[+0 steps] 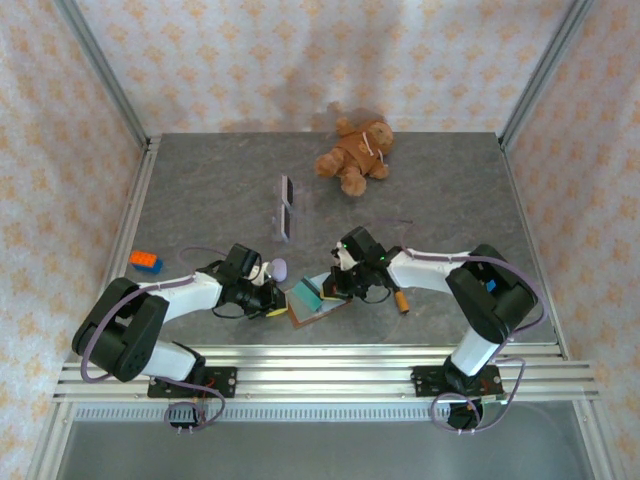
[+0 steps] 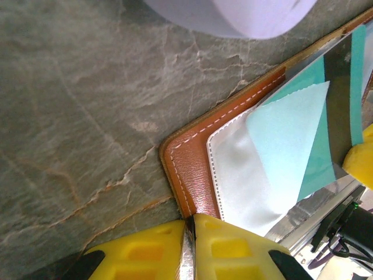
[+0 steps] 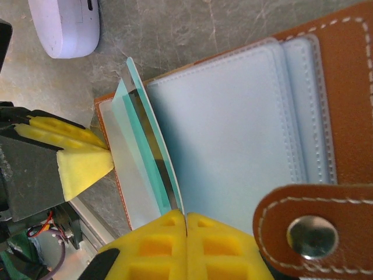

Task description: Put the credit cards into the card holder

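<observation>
1. Down at six o'clock on the table point(image 1: 440, 200), right in front of the arm bases, is where the action is. By my reading the job is under way and well short of finished.
2. Up at twelve o'clock sits the teddy bear point(image 1: 355, 157), well apart from the work and no part of this task.
3. Between the two arms the card holder point(image 3: 233, 128) lies open, pale inner pockets facing up. The broad pockets in the right wrist view show no card edge poking out. The left gripper point(image 2: 190, 228) reaches in from nine o'clock, fingers slightly open astride the holder's leather edge to steady it.
4. At the holder's nine o'clock half a teal card point(image 3: 140, 157) stands up on edge, and the right gripper point(image 3: 186, 224) pinches its end between shut fingers. A dark stripe runs across the card. I cannot tell whether it is seated in a pocket or only resting at the mouth.
5. At twelve o'clock from the holder, partway to the bear, two dark cards point(image 1: 287, 205) lie on the table. They are well apart from the holder, so that is work left to do.
6. Smallest of all, a lilac case point(image 1: 279, 268) sits just beside the holder at eleven o'clock, and an orange and blue block point(image 1: 146, 262) sits out at nine.
</observation>
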